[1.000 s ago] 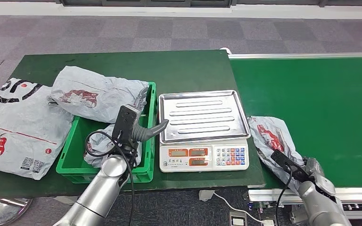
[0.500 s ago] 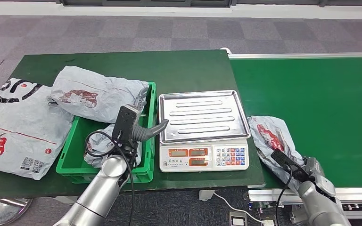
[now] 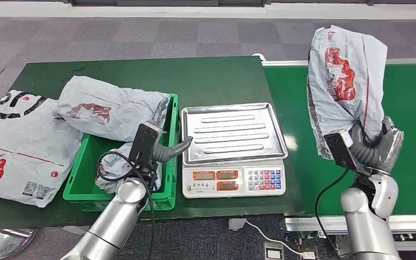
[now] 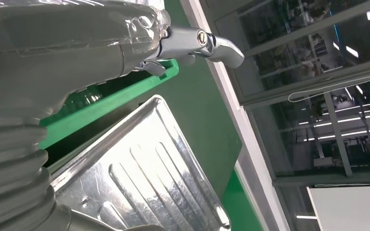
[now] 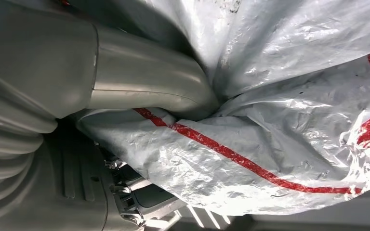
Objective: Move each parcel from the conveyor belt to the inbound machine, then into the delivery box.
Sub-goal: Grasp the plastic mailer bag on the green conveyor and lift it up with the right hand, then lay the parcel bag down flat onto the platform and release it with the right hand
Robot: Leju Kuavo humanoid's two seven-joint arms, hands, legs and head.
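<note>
My right hand (image 3: 372,145) grips a grey parcel with red print (image 3: 346,76) and holds it up above the green conveyor belt (image 3: 411,168), right of the scale. In the right wrist view the thumb (image 5: 139,84) presses into the crumpled parcel (image 5: 270,125). The inbound machine is a weighing scale (image 3: 233,180) with a bare steel tray (image 3: 233,131). My left hand (image 3: 160,151) hovers open over the green delivery box (image 3: 81,179), its thumb reaching toward the tray's left edge. The left wrist view shows that hand (image 4: 77,53) above the tray (image 4: 144,178) and the box rim (image 4: 125,91).
A grey parcel (image 3: 108,111) lies across the box's far rim, and another (image 3: 116,168) sits inside the box. A large flat parcel (image 3: 21,146) lies on the dark green table (image 3: 206,76) at the left. A cable (image 3: 260,230) hangs below the scale.
My right hand has lifted the parcel off the near end of the belt and raised it high above the belt. The left hand has stayed put.
</note>
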